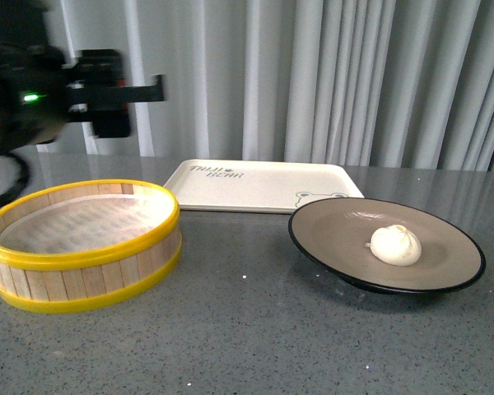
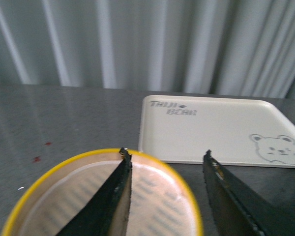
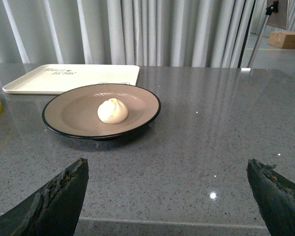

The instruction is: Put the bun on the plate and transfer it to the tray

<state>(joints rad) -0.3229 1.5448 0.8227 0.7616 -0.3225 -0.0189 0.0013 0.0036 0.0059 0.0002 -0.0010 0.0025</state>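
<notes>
The cream-white bun (image 1: 396, 244) (image 3: 112, 110) lies on the black-rimmed grey-brown plate (image 1: 329, 233) (image 3: 69, 115) at the right of the table. Behind it, at the back, lies the cream tray (image 1: 255, 185) (image 2: 211, 130) (image 3: 64, 78), with nothing on it. My left gripper (image 2: 165, 155) hangs open and empty above the steamer's near rim, and the left arm (image 1: 58, 95) shows raised at the upper left in the front view. My right gripper (image 3: 167, 167) is open wide over bare tabletop, well short of the plate, with nothing between its fingers.
A round wooden steamer (image 1: 82, 243) (image 2: 113, 196) with yellow rims stands at the left, holding nothing that shows. Grey curtains close off the back. A cardboard box (image 3: 286, 39) sits far off beyond the table's right side.
</notes>
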